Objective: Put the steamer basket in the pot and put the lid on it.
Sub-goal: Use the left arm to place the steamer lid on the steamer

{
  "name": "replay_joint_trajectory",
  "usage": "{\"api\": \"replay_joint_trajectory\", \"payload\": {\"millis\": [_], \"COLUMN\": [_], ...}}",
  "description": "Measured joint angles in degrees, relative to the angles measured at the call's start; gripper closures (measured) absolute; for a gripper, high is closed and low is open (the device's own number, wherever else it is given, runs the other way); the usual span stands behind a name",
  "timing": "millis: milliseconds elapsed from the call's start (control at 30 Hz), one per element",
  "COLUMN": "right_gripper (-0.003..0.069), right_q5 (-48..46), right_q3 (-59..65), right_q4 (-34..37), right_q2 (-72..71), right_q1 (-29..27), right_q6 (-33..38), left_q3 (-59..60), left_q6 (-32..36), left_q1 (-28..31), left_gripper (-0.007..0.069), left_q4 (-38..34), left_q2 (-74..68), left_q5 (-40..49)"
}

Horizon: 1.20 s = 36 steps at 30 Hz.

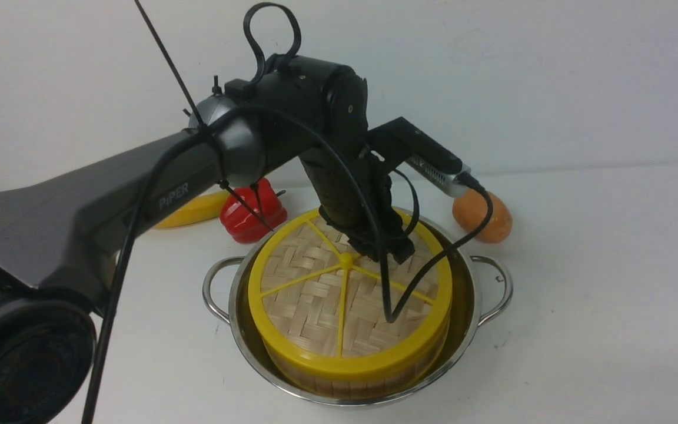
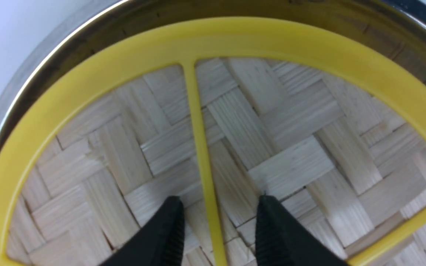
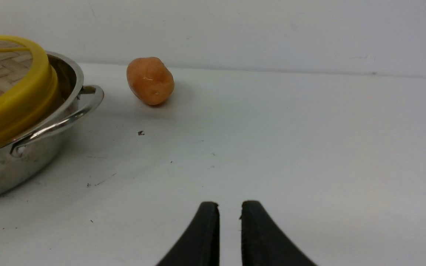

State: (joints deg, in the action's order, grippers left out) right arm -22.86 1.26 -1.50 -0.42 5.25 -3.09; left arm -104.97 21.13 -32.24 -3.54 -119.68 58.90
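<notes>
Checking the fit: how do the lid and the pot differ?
The lid is woven bamboo with yellow rim and spokes; the pot is shiny steel. The lid is narrower than the pot and stands above its rim. The pot has two loop handles; the lid has none. Both are round.

You have bright, even light from above in all 3 views, so the white table (image 1: 610, 330) shows only soft shadows (a faint one beside the orange potato (image 3: 150, 80)). Glare streaks the pot (image 3: 28, 162) along its rim and handle. The front view is a little grainy, and the lid (image 2: 290, 166) weave softens toward the left wrist view's edges
</notes>
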Motion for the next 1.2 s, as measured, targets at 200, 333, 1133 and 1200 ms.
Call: {"api": "replay_joint_trajectory", "payload": {"millis": [200,333,1133,1200], "right_gripper": [0.0575,0.0575,0.0575,0.0575], "right_q5": [0.0,0.0,0.0,0.0], "right_q3": [0.0,0.0,0.0,0.0], "right_q4": [0.0,0.0,0.0,0.0], "right_q2": [0.0,0.0,0.0,0.0], "right_q1": [0.0,0.0,0.0,0.0], "right_q6": [0.0,0.0,0.0,0.0], "left_q3": [-2.2,-6.4,-9.9,-9.9], "left_q6": [-0.6,-1.9,-10.2,-11.9], "left_q1": [0.0,0.0,0.0,0.0], "left_gripper": [0.0355,0.0355,0.0355,0.0355], "left_q4": [0.6,1.1,7.8,7.8], "left_q2": [-0.8,-1.4,-1.6,-1.6], "left_q5": [1.1,3.7,11.6,11.6]}}
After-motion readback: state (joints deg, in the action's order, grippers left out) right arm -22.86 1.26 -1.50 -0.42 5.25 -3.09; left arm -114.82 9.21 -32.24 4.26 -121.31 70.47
